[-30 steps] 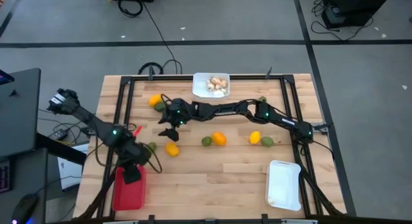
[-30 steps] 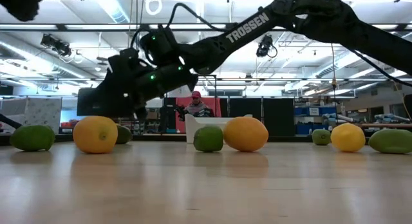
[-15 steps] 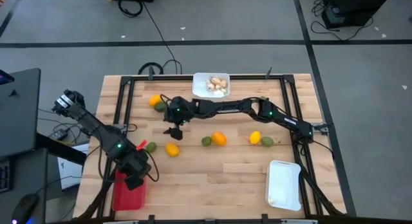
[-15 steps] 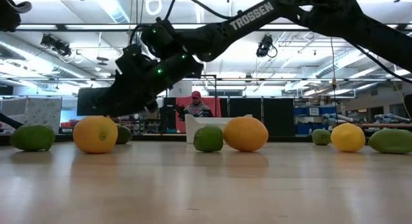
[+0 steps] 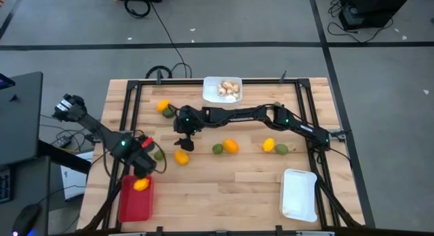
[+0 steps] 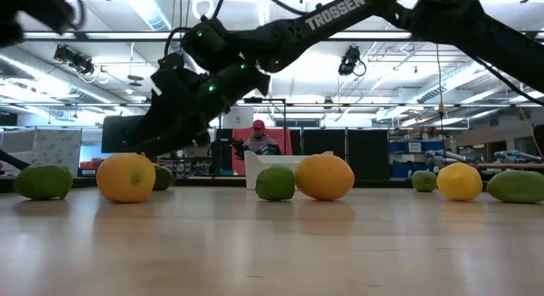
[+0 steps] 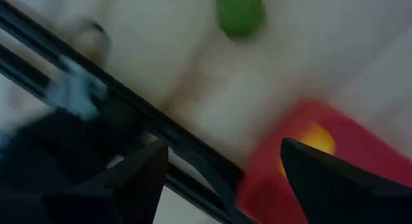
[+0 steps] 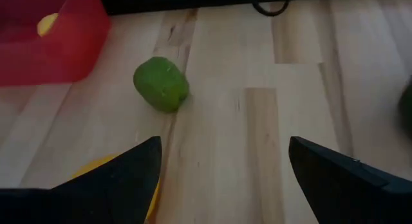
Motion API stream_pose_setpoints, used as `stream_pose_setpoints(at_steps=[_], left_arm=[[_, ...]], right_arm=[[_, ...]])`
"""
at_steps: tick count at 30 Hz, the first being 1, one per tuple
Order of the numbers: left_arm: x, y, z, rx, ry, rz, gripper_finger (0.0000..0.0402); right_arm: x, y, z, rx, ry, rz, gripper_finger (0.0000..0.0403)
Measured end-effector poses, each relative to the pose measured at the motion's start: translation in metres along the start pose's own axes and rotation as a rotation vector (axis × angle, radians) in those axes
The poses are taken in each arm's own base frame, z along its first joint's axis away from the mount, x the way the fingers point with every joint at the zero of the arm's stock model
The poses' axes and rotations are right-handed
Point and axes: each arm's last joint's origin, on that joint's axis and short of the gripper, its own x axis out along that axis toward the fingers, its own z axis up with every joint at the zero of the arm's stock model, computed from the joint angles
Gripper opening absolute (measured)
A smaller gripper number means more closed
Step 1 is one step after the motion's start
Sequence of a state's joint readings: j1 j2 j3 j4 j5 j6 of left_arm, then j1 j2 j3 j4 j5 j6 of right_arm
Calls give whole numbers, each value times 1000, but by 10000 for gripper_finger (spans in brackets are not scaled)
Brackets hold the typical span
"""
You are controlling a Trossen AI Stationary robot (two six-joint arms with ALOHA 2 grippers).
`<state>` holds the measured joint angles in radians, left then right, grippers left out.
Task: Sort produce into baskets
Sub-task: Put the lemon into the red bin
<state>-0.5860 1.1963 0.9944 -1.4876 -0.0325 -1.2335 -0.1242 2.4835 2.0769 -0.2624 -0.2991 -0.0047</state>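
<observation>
Your right gripper [image 5: 182,142] hangs left of centre in the high view, fingers spread wide and empty. The yellow fruit [image 5: 181,156] lies just below it in that frame, nearly under the fingers; in the right wrist view its edge peeks out by one finger. It is oval, so there is a long axis to line up on. The green fruit [image 5: 160,154] lies just left of the yellow one, closer to the red tray [image 5: 127,207]. The right arm is the nearer one for both.

Your left gripper [image 5: 144,169] sits at lower left, above the top edge of the red tray, fingers apart and holding nothing. An orange fruit [image 5: 140,184] already lies in that tray.

Further out: green and orange fruit at centre, yellow and green at right, one orange at upper left. White tray [image 5: 299,194] sits lower right, the mushroom tray [image 5: 211,83] top centre. The wood table [image 5: 224,188] is flat. The room behind shows a seated person, far off.
</observation>
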Motion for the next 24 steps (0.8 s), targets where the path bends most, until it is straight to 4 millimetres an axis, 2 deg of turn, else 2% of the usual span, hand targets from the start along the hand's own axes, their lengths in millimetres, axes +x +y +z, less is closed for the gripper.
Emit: stream_pose_setpoints(at_steps=[6, 12, 18, 24], left_arm=[[-12, 34, 20, -27, -223, 29, 303], [-20, 60, 37, -56, -391, 77, 303], [-16, 68, 64, -37, -518, 60, 303], [6, 90, 96, -91, -523, 115, 303]], right_arm=[[-26, 13, 19, -80, 30, -146, 347], [-41, 17, 25, -150, 78, -270, 347], [-46, 2, 16, -79, 154, -245, 347], [-37, 13, -1, -71, 216, -194, 347]])
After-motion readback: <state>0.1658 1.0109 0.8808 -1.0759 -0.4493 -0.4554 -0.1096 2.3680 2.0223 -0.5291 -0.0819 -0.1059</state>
